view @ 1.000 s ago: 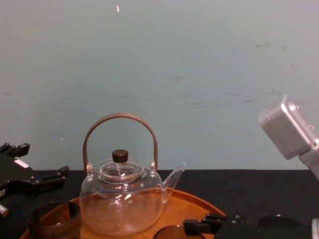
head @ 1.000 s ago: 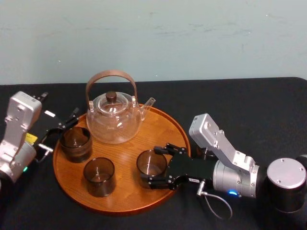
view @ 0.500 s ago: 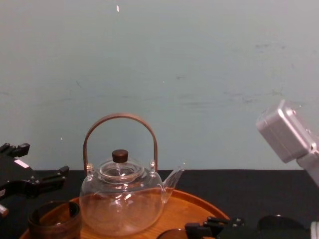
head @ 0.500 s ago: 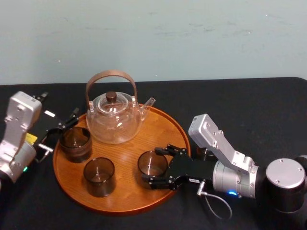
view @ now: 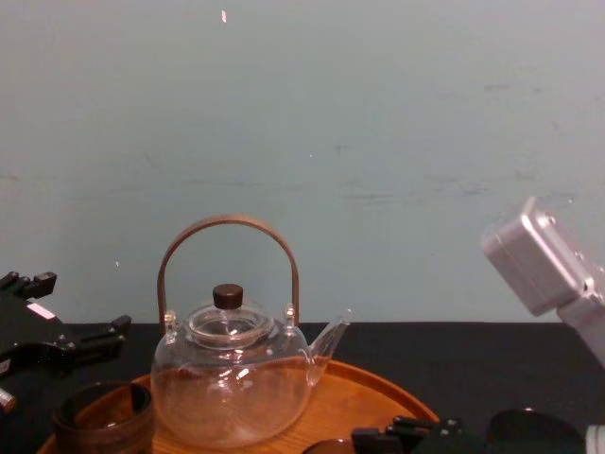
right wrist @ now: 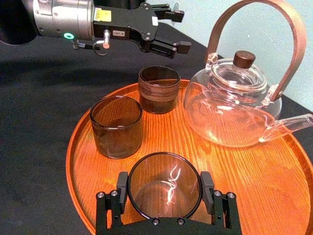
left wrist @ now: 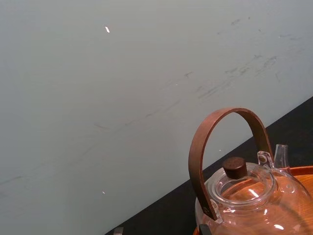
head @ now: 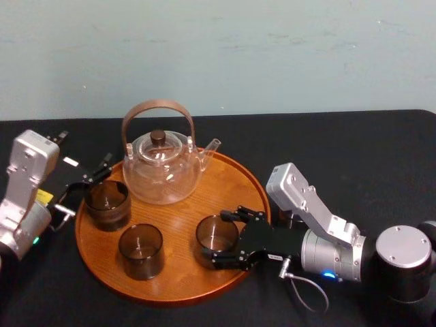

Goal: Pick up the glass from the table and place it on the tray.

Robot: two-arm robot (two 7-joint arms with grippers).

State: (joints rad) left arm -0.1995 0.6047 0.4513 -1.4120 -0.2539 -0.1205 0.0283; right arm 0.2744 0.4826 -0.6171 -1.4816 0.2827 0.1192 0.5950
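The right claw [head: 216, 238] is clenched on the glass [right wrist: 164, 188], with a pad [right wrist: 207, 186] pressed to each side. The glass is over the tray [head: 235, 184], at about 3 o'clock from the tray's middle. I cannot tell if its bottom is fully down on the wood.

I think this is the putting-down step, and the job is nearly done. Next, the claw needs to let go gently. Then it should back out toward 4 o'clock, the way its arm comes in. It must not tip the glass or drag it along. It may need to lift a little so it does not catch the low rim [right wrist: 70, 147].

Other things share the tray. A clear teapot [head: 162, 170] with a brown handle [head: 158, 105] sits at 12 o'clock. The first dark cup [head: 107, 203] sits at 10 o'clock and the second dark cup [head: 141, 251] at 8 o'clock. Both cups are apart from the held glass, so there is room.

The left claw [right wrist: 177, 28] hangs released, with nothing in it. It is just outside the rim at 10 o'clock, near the first dark cup and well apart from the right claw. The tray sits on the black surface [head: 354, 150].
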